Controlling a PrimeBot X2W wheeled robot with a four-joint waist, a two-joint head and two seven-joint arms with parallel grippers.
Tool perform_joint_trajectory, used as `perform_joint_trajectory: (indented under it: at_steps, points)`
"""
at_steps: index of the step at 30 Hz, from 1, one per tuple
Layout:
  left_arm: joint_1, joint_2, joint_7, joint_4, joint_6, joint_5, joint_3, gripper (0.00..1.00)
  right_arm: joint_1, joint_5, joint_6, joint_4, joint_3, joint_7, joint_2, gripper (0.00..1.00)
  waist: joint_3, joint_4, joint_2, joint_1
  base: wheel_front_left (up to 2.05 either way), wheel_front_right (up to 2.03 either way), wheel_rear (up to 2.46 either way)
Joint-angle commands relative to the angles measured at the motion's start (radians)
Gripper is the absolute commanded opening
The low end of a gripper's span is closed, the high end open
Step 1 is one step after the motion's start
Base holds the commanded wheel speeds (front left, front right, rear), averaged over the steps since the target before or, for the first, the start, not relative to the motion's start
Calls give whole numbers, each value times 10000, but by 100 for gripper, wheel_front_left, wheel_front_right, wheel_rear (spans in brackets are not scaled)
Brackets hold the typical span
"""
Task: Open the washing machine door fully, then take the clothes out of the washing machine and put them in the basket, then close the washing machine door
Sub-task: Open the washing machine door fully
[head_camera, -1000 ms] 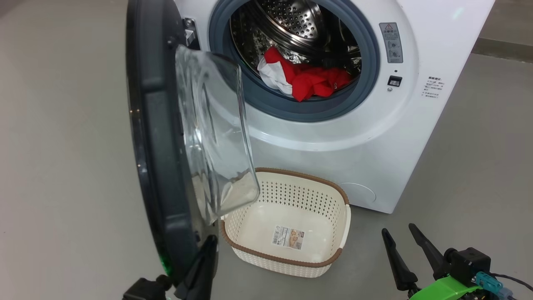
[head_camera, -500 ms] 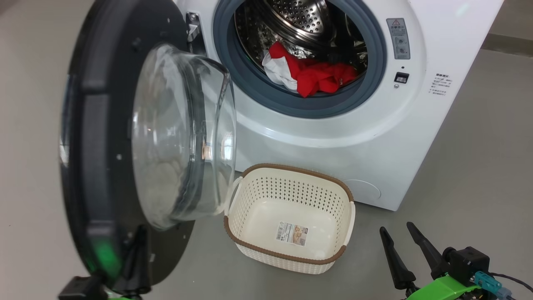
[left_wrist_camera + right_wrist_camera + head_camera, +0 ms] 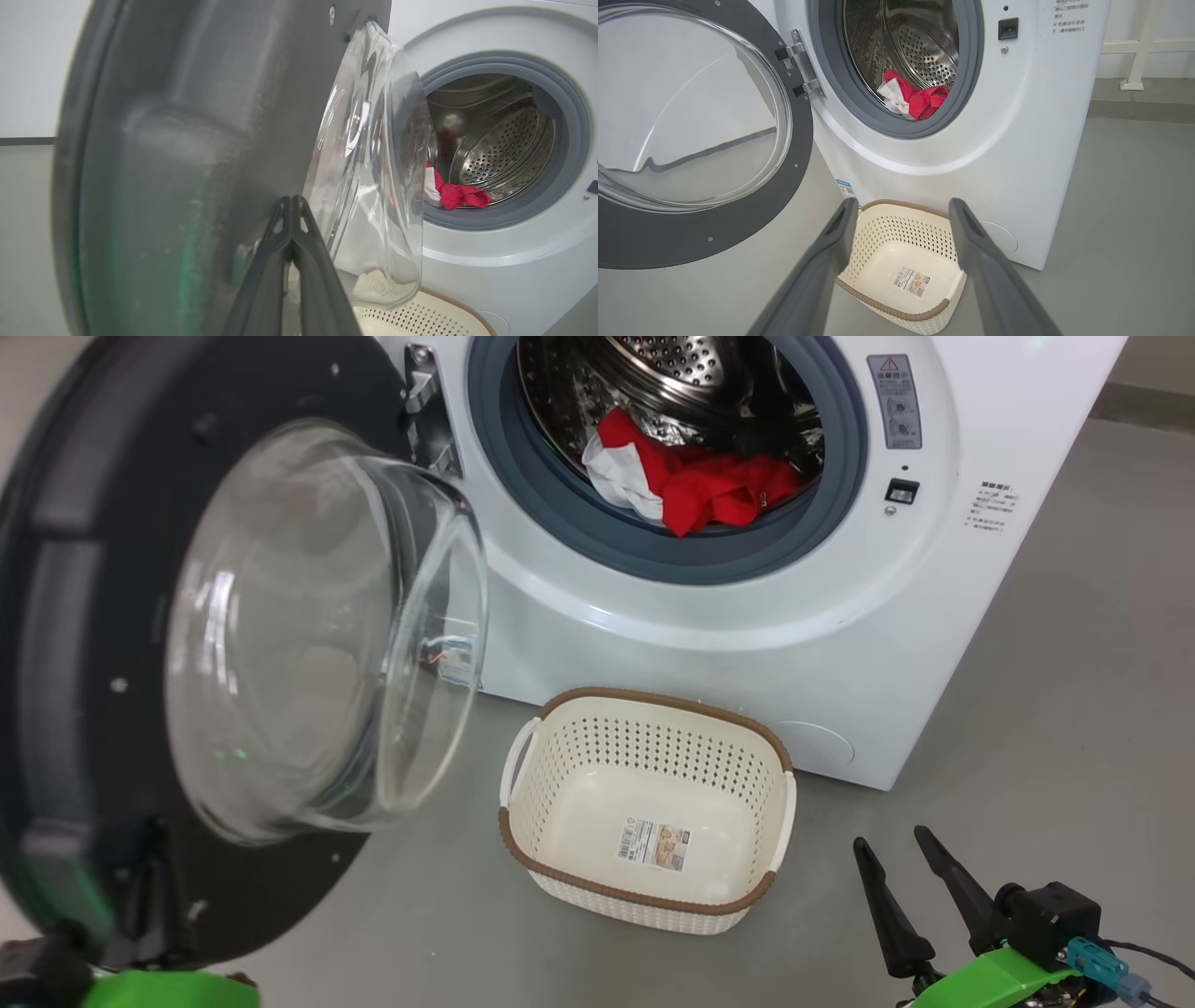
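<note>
Black-rimmed round glass door [image 3: 243, 644] is standing open.
Red fabric clothes [image 3: 691, 485] are lying in steel drum [image 3: 672, 373], cream plastic basket [image 3: 644, 695] empty; left hand [image 3: 292, 205] pressed together, right hand [image 3: 890, 840] spread.

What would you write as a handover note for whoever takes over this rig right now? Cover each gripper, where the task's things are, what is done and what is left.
Left gripper: shut, empty, fingers by the inner face of the washing machine door.
Right gripper: open, empty, low on the right, beside the basket.
Things: door swung wide; clothes lie in the drum of the washing machine; basket stands on the floor before it, holding no clothes.
Done: door opened wide; whether fully, unclear.
Left: move clothes to basket, close door.
</note>
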Motion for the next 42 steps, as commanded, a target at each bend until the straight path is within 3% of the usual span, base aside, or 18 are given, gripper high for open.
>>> perform_joint_trajectory:
  at_steps: [1, 24, 42]
  points:
    - [-536, 414, -55, -111, 4, 55, 691, 0, -400, -67, 63, -258, 233, -93, -137, 100, 61, -44, -1, 0, 0, 0, 0]
    - [-2851, 1314, -55, 2040, -625, 449, 3822, 0, -924, -266, 63, -404, 213, -93, -327, 100, 1174, -444, -1, 0, 0, 0, 0]
    - [-4027, 2216, -55, 3755, -793, 1414, 4988, 0, -1106, -429, 63, -520, 201, -93, -318, 100, 1730, -629, -1, 0, 0, 0, 0]
